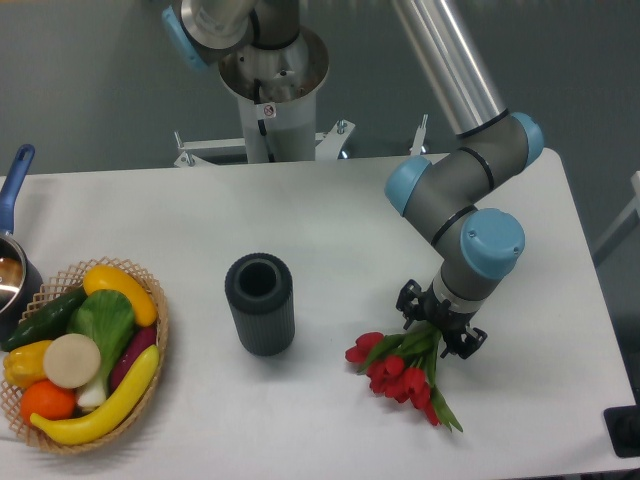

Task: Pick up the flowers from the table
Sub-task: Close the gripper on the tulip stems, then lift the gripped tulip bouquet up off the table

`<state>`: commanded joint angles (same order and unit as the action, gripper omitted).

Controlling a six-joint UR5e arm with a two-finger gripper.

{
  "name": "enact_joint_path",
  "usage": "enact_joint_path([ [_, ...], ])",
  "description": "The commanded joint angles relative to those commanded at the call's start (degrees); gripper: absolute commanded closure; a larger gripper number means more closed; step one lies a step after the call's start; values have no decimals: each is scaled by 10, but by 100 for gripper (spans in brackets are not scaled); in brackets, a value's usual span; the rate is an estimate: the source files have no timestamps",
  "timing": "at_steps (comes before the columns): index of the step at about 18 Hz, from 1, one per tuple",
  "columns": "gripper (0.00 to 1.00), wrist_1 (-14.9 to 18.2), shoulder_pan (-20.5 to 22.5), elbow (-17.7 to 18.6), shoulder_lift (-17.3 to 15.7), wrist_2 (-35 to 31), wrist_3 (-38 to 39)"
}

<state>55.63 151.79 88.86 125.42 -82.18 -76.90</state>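
— Lying on the white bench (330,220), the red tulips (400,372) sit right of the dark ribbed cylinder (260,303), stems under the gripper (438,329).
— And the jaws?
— Apart, straddling the stems (contact I cannot tell). The basket of fruit and vegetables (85,355) is far left, beside a blue-handled pan (12,250).

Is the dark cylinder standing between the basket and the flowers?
Yes, the dark cylinder stands upright on the table, with the basket to its left and the flowers to its right.
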Motion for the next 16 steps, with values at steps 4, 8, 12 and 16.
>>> enact_joint_path([
  [4,62,1,0,-1,-2,-1,2],
  [8,71,1,0,-3,-4,0,18],
  [12,73,-1,2,-10,-8,3,18],
  [16,73,-3,8,-13,-48,13,18],
])
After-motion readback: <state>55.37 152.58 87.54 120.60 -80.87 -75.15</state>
